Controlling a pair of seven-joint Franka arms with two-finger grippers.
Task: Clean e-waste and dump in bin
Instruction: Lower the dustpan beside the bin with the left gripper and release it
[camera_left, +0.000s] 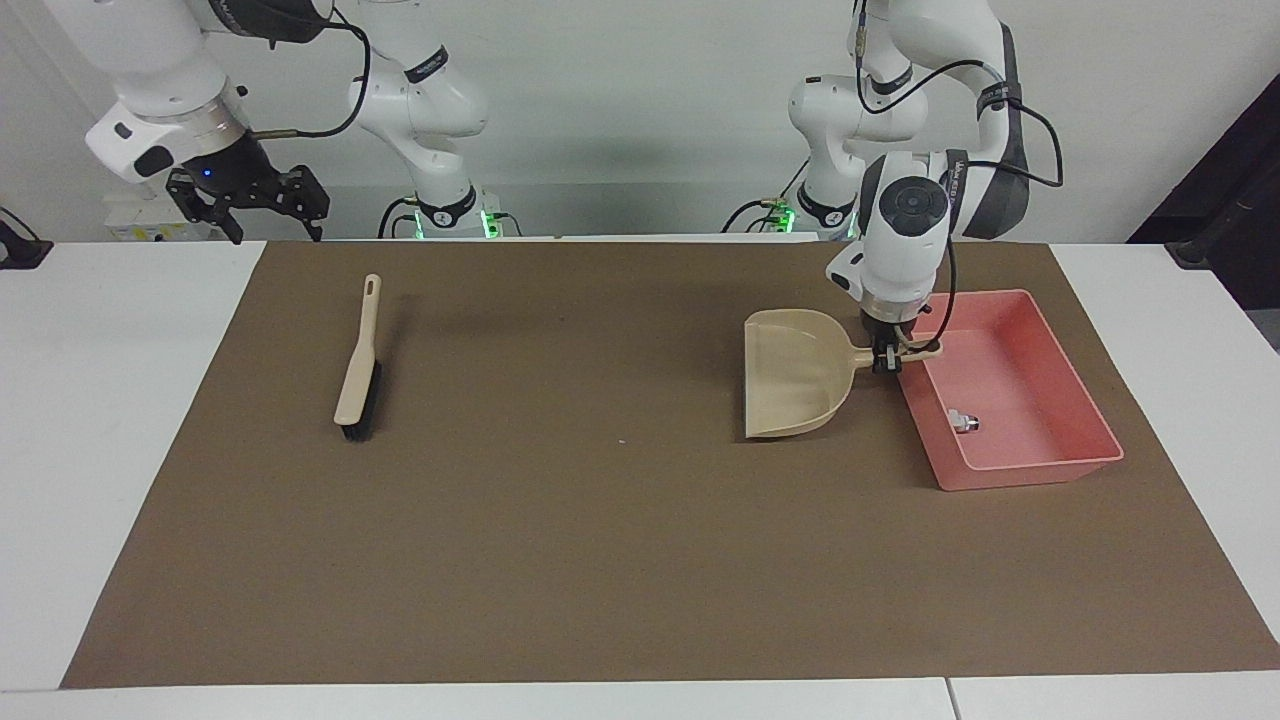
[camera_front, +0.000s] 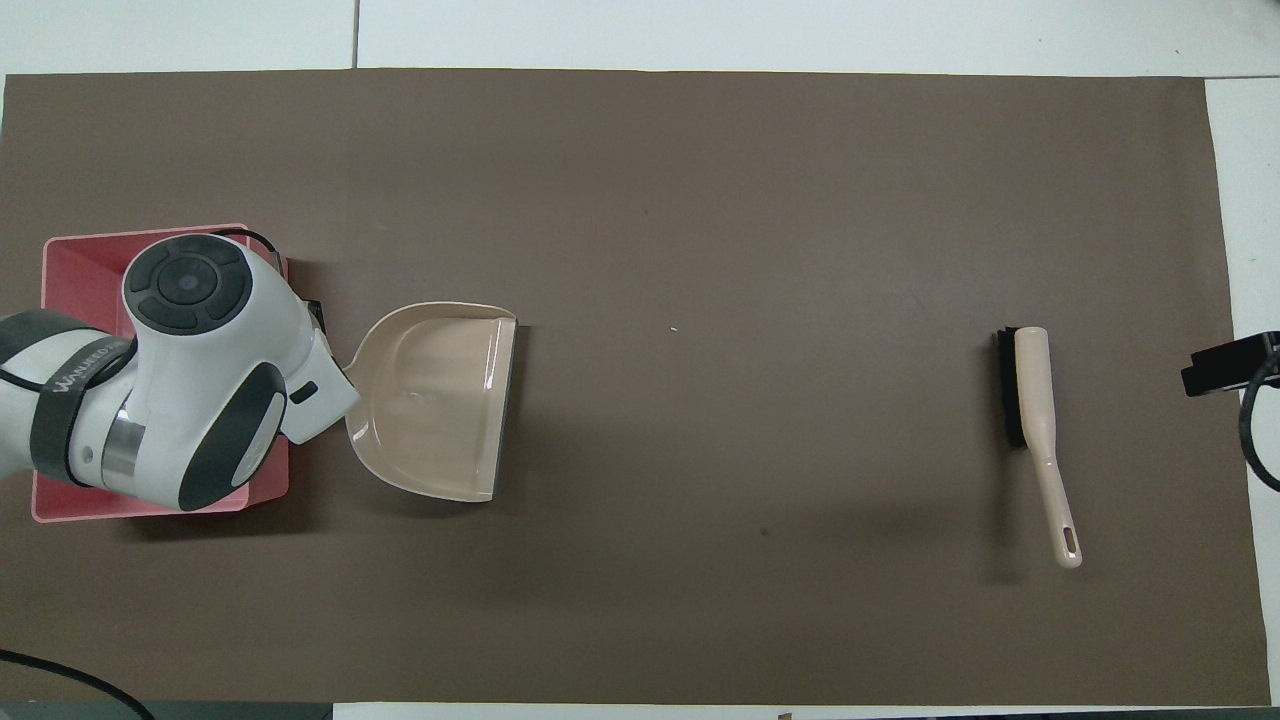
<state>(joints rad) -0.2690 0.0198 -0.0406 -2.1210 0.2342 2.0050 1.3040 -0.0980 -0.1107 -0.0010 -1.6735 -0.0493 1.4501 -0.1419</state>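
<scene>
The pink bin (camera_left: 1040, 330) sits on the brown mat toward the left arm's end; in the overhead view (camera_front: 80, 260) my left arm covers most of it. One small white-grey e-waste part (camera_left: 963, 422) lies in it; the dark block does not show. My left gripper (camera_left: 887, 360) is shut on the handle of the beige dustpan (camera_left: 795, 375), which is low at the mat beside the bin, mouth toward the table's middle (camera_front: 435, 400). My right gripper (camera_left: 250, 200) is open and empty, raised over the table's edge at the right arm's end; its tip (camera_front: 1215, 365) shows in the overhead view.
A beige brush with black bristles (camera_left: 358, 370) lies on the mat toward the right arm's end, handle toward the robots (camera_front: 1035, 420). A tiny white speck (camera_left: 621, 440) lies near the mat's middle (camera_front: 674, 329).
</scene>
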